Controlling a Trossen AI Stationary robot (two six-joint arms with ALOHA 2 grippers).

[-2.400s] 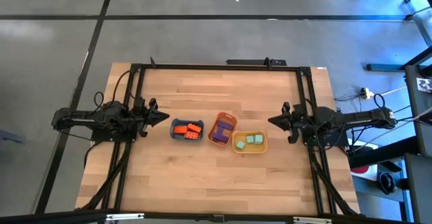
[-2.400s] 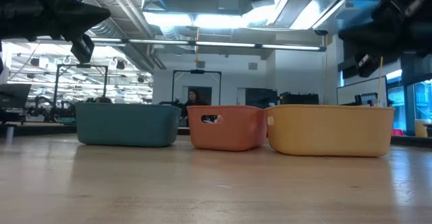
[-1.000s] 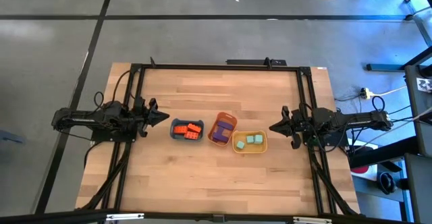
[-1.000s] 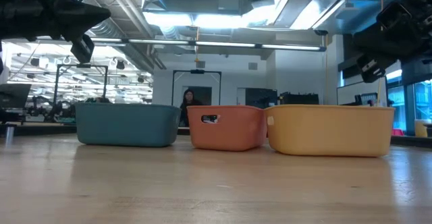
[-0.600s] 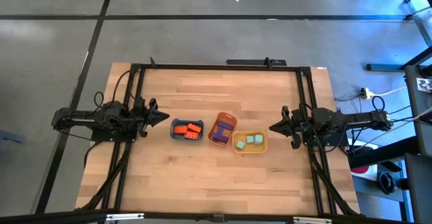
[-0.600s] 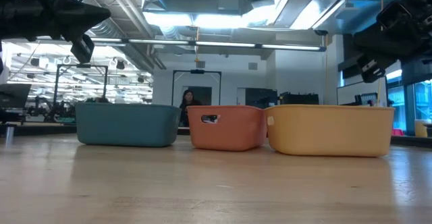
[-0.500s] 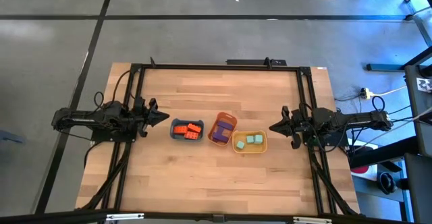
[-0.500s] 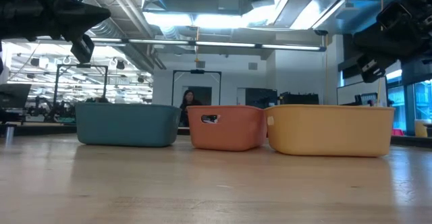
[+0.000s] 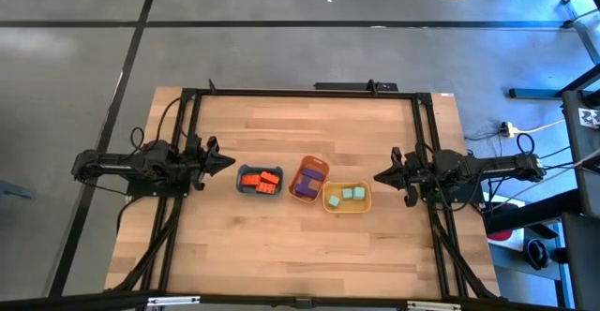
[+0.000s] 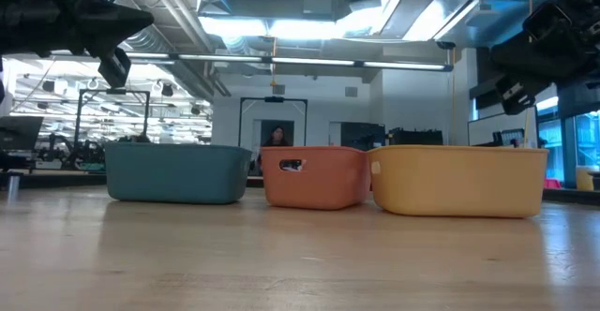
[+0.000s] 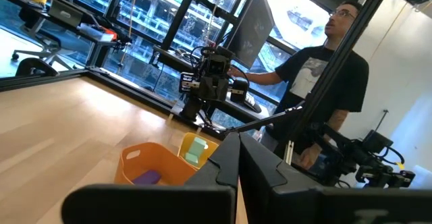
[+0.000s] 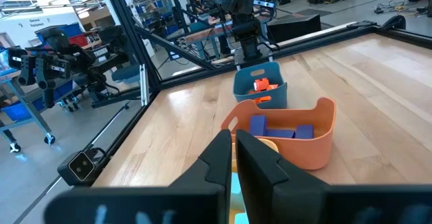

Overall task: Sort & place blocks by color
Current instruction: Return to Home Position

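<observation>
Orange-red blocks (image 9: 262,180) in blue tray (image 9: 240,182), purple blocks (image 9: 303,188) in orange tray (image 9: 315,163), mint blocks (image 9: 348,194) in yellow tray (image 9: 363,205); left gripper (image 9: 228,161), right gripper (image 9: 379,175) closed.

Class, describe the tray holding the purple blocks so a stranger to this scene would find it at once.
On the wooden table, three rounded trays stand in a row near its middle. Take the middle one, the orange tray, with the blue tray on one side and the yellow tray on the other. Only it holds purple blocks.
</observation>
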